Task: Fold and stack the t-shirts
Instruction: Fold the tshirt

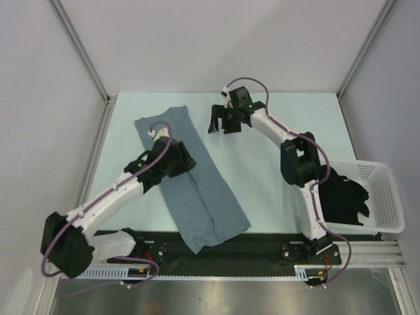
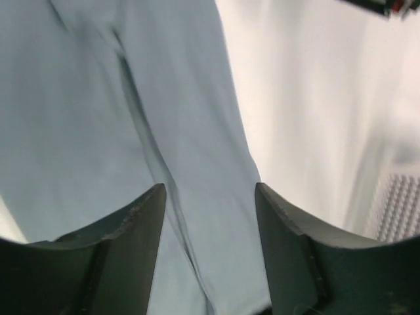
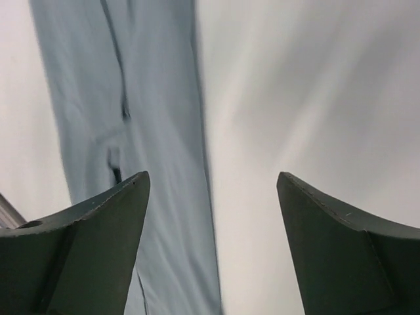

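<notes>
My left hand is open, its two dark fingers spread with nothing between them, moving well above the middle of the grey-blue t-shirt. My right hand is open too, jaws wide and empty, over bare table just beside the shirt's far end. The shirt lies flat as a long narrow strip, running diagonally from the far left toward the near centre of the table, with a seam-like crease down its length. A black t-shirt sits heaped in a white basket at the near right, well apart from both hands. I judge the grey-blue cloth to be light, thin and limp. It should sag wherever it is unsupported, and its stacked layers may slide apart if only the top one is caught. I would pinch through all layers at the two corners of one short end, one hand to each, and keep the strip low while carrying it over.
</notes>
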{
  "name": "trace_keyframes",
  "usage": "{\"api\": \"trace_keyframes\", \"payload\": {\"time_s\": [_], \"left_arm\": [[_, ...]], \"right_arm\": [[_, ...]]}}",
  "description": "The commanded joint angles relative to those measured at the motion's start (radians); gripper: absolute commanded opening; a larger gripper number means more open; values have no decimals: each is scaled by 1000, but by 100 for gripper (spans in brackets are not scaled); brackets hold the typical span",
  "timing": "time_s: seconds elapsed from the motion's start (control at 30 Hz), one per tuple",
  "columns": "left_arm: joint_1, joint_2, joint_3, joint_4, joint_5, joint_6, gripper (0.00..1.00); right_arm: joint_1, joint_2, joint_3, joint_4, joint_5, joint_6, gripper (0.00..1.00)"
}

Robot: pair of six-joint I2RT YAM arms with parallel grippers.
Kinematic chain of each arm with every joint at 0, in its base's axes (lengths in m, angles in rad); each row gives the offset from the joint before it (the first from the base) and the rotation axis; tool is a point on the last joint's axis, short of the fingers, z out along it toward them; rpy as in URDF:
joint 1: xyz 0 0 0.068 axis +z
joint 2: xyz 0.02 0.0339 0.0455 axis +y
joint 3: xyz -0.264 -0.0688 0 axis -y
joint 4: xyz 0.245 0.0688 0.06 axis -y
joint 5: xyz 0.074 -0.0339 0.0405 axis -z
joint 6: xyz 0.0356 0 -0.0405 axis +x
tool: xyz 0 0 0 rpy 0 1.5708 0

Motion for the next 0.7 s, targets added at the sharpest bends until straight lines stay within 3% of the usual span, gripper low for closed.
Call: {"api": "trace_keyframes", "payload": {"time_s": [0.0, 0.13, 0.33, 0.53, 0.67], "left_arm": [[208, 81, 94, 190, 92, 260, 63], [433, 181, 102, 350, 111, 303, 71], [707, 363, 78, 512, 154, 310, 71], [828, 589, 162, 579, 239, 301, 67], [848, 720, 257, 617, 324, 259, 64]], "right_arm": [[-7, 168, 277, 13, -133, 41, 85], [-16, 322, 432, 171, -207, 139, 86], [2, 498, 551, 386, -260, 282, 79], [35, 593, 602, 437, -227, 365, 67], [47, 618, 601, 425, -220, 388, 60]]}}
